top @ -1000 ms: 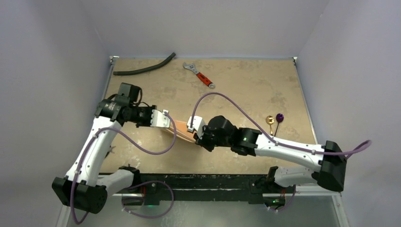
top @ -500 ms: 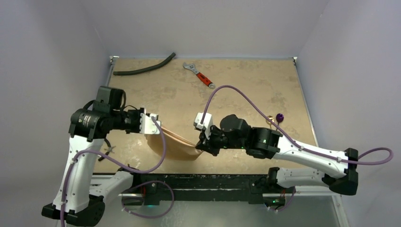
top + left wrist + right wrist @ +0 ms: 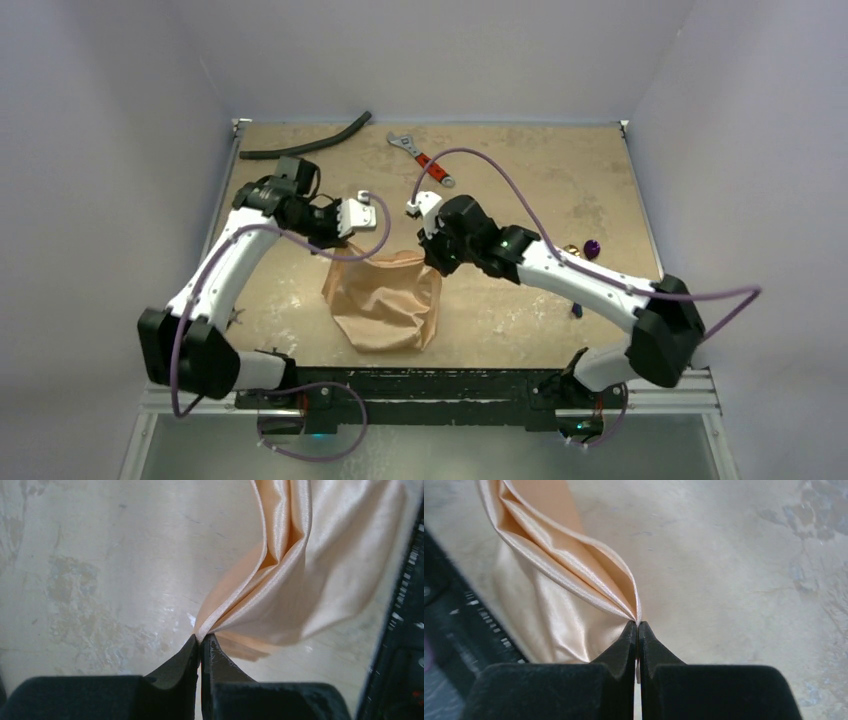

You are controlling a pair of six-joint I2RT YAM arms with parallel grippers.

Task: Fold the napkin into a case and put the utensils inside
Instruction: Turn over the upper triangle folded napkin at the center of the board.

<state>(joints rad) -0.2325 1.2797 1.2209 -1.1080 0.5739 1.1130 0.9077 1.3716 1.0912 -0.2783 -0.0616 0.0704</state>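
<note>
Early stage: left hand and right hand each pinch a far corner of the napkin, which drapes unfolded onto the table; utensils lie well apart at right, not yet inserted.

Napkin carried farther back — now hanging wider.

Glossy, satin-like cloth napkin; smooth, mottled, scuffed tan table.

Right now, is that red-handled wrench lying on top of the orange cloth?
No, the wrench lies near the far edge of the table, well apart from the napkin, which is nearer the front.
</note>
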